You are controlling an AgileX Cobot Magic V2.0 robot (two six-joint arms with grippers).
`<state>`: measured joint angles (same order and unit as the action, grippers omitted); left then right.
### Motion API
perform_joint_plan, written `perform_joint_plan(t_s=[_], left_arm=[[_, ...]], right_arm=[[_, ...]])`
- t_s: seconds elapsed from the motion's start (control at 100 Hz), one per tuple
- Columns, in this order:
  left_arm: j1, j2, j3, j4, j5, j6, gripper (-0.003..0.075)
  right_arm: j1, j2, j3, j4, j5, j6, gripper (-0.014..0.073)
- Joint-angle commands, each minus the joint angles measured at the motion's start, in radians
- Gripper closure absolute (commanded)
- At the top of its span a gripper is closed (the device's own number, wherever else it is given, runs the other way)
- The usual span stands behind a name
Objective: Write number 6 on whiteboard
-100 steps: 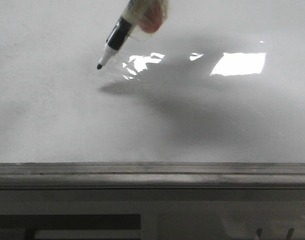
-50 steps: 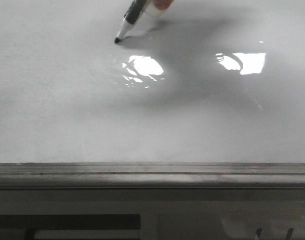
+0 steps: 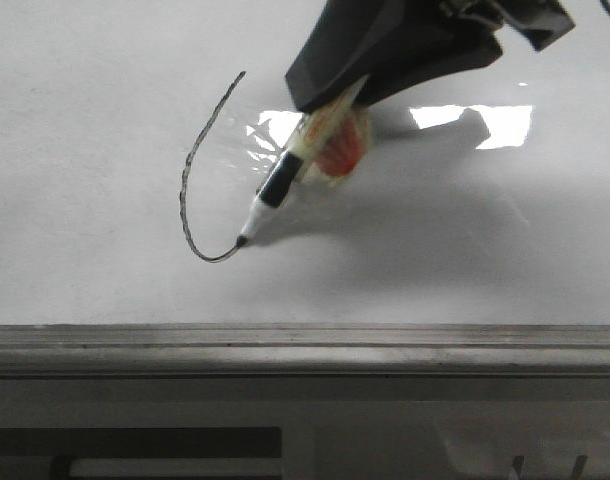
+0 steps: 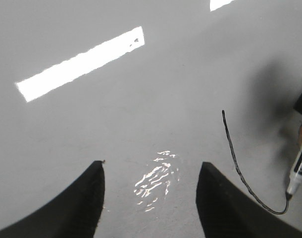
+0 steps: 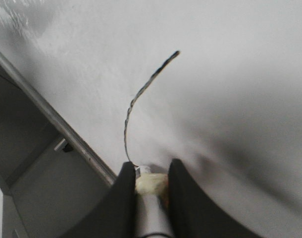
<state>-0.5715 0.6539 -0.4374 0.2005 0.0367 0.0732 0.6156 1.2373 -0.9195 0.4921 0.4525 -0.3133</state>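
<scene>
Right fingers clamped on marker, left fingers apart; number 6 half-drawn on whiteboard, loop toward 3 o'clock looks next.

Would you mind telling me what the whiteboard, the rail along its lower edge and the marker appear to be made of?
The whiteboard looks like a glossy coated panel: it mirrors ceiling lights as sharp glare. Its core cannot be told. The rail looks like brushed grey metal, with a dull sheen. The marker, held in the right gripper, seems plastic, with a smooth white and black barrel and a dark tip.
</scene>
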Motion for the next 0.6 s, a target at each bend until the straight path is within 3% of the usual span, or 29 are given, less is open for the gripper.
perform_joint_plan(t_s=[0.0,0.59], left_arm=[[0.001,-0.003,-0.028,-0.010,-0.081,-0.011,0.0336],[0.001,-0.003,-0.028,-0.010,-0.079,-0.011,0.0336]], right_arm=[[-0.037,-0.037,-0.038,-0.082,-0.119,-0.019,0.0654],[0.041,0.071,-0.106,-0.078,-0.117,-0.019,0.0657]])
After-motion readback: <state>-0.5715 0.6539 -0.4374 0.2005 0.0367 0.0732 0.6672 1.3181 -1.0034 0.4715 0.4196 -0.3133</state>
